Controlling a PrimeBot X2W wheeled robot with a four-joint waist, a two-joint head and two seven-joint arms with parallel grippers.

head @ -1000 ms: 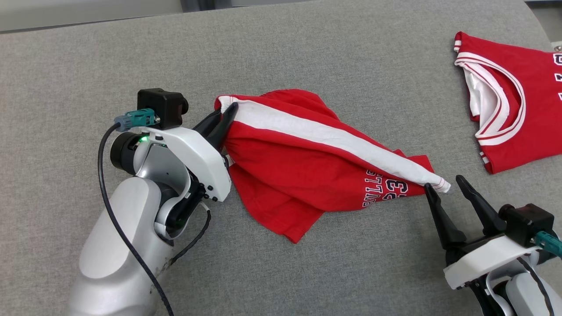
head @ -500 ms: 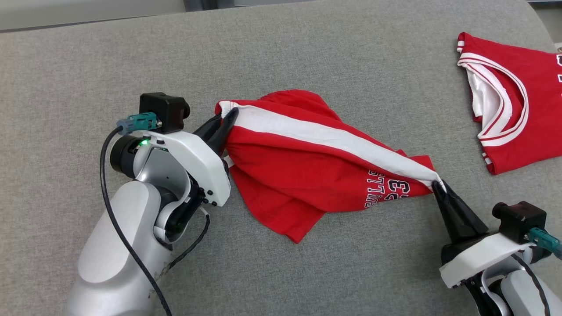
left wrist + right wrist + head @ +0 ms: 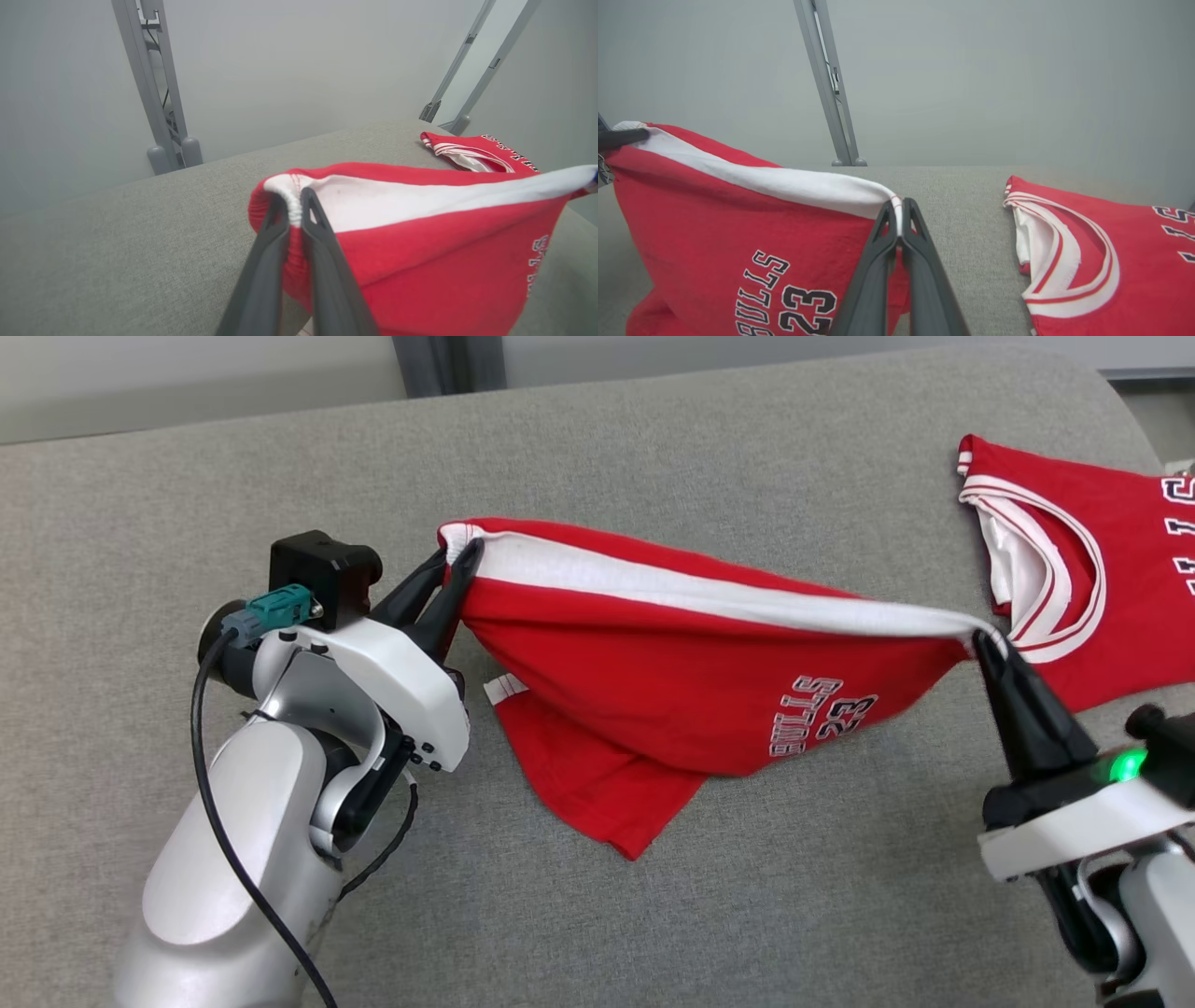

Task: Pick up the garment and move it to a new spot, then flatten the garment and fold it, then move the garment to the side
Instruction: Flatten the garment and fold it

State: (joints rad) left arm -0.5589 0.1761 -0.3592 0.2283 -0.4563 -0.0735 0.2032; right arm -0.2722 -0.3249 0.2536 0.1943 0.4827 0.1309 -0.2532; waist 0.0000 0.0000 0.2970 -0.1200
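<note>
The garment is a pair of red shorts [image 3: 672, 681] with a white side stripe and "BULLS 23" lettering [image 3: 784, 298]. It hangs stretched between both grippers above the grey table [image 3: 653, 448], its lower part sagging onto the surface. My left gripper [image 3: 462, 555] is shut on the waistband corner at the left [image 3: 292, 205]. My right gripper [image 3: 982, 637] is shut on the far end of the white stripe [image 3: 899, 205]. The stripe runs taut between them.
A red jersey [image 3: 1102, 579] with white trim lies flat at the table's right, just behind the right gripper [image 3: 1101, 261]. Grey metal frame posts [image 3: 159, 93] stand beyond the table's far edge.
The right gripper closed on the stripe's end, then lifted and pulled it to the right. The shorts rose and stretched taut. The head view shifted slightly.
</note>
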